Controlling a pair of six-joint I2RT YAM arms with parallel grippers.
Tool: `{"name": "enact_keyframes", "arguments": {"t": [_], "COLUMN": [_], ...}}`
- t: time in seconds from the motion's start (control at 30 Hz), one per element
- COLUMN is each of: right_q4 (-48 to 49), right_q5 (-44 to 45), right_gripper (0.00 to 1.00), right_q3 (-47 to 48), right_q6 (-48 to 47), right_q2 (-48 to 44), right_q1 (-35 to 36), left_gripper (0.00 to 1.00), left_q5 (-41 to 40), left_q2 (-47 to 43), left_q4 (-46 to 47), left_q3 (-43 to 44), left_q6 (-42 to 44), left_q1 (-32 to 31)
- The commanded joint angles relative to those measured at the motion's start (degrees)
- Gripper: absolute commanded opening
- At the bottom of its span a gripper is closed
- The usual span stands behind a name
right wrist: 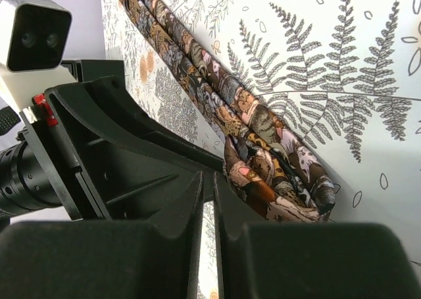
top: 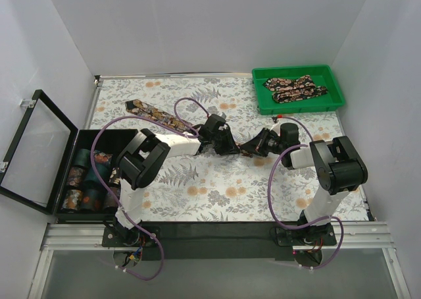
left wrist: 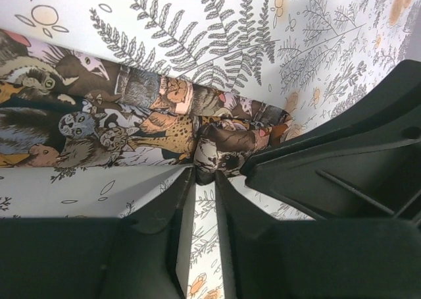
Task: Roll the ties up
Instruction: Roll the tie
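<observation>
A dark animal-patterned tie (top: 158,116) lies on the fern-patterned cloth, running from the far left to the middle. Its near end is folded into a small roll (left wrist: 227,147), which also shows in the right wrist view (right wrist: 279,187). My left gripper (top: 225,145) (left wrist: 204,175) is closing, its tips pinching the edge of that roll. My right gripper (top: 248,148) (right wrist: 207,179) faces it from the right with only a thin slit between its jaws. The roll lies just beside its right finger (right wrist: 227,200), not between the tips. More ties (top: 295,88) lie in the green tray.
The green tray (top: 334,81) stands at the back right. An open black box (top: 82,137) at the left holds several rolled ties, with its glass lid (top: 36,147) tilted outward. White walls enclose the table on three sides.
</observation>
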Motion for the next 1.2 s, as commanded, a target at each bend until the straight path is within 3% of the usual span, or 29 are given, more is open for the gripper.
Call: {"name": "enact_keyframes", "arguments": {"t": [0.0, 0.13, 0.3, 0.47, 0.7, 1.07, 1.17], "right_q4": [2.5, 2.1, -0.6, -7.9, -16.2, -35.9, -38.8], "right_q5": [-0.6, -0.5, -0.2, 1.8, 3.4, 6.8, 8.3], "right_gripper": [0.15, 0.17, 0.23, 0.42, 0.56, 0.61, 0.61], "right_q3": [0.0, 0.4, 0.8, 1.6, 2.8, 10.9, 12.3], "right_q6": [-0.4, -1.7, -4.6, -9.6, -18.2, -54.8, -60.0], "right_q2": [-0.1, -2.4, -4.9, -8.4, -11.4, -14.6, -14.8], "right_q1": [0.4, 0.5, 0.3, -0.8, -2.0, -1.6, -0.1], "left_gripper": [0.18, 0.07, 0.02, 0.02, 0.01, 0.01, 0.01], "left_q5": [-0.6, -0.7, -1.3, -2.4, -2.8, -1.7, -1.5], "left_q2": [-1.7, -2.1, -2.1, -2.4, -2.3, -1.0, -0.8], "left_q4": [1.4, 2.0, 2.1, 2.2, 2.3, 0.7, 0.2], "left_q3": [1.0, 0.9, 1.2, 1.4, 1.6, 4.2, 4.6], "left_q6": [1.0, 1.8, 3.9, 7.3, 11.0, 15.0, 15.4], "left_q1": [0.0, 0.0, 0.0, 0.1, 0.0, 0.0, 0.0]}}
